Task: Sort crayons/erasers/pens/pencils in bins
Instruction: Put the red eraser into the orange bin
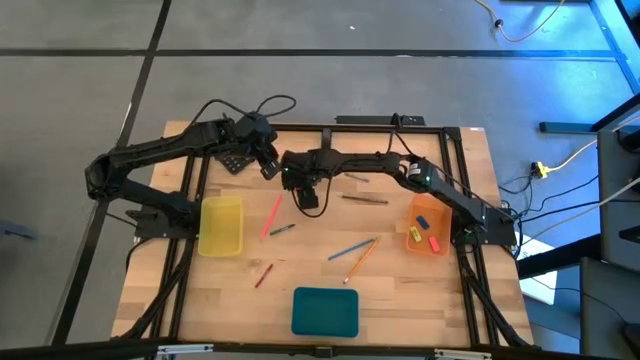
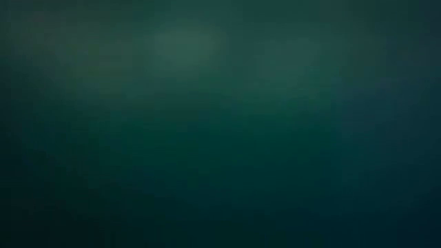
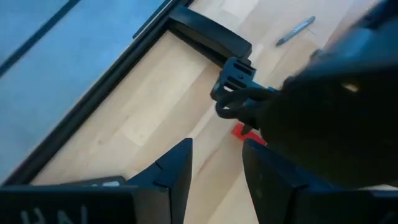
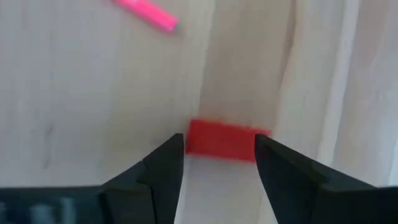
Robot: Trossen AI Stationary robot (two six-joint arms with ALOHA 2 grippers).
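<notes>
While right gripper (image 4: 219,165) stands spread — red eraser (image 4: 227,139) lies just beyond fingertips | left gripper (image 3: 216,171) spread

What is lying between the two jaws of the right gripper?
A red eraser lies on the wood, just ahead of the open right gripper, whose jaws flank its two ends. The right wrist view shows this.
</notes>
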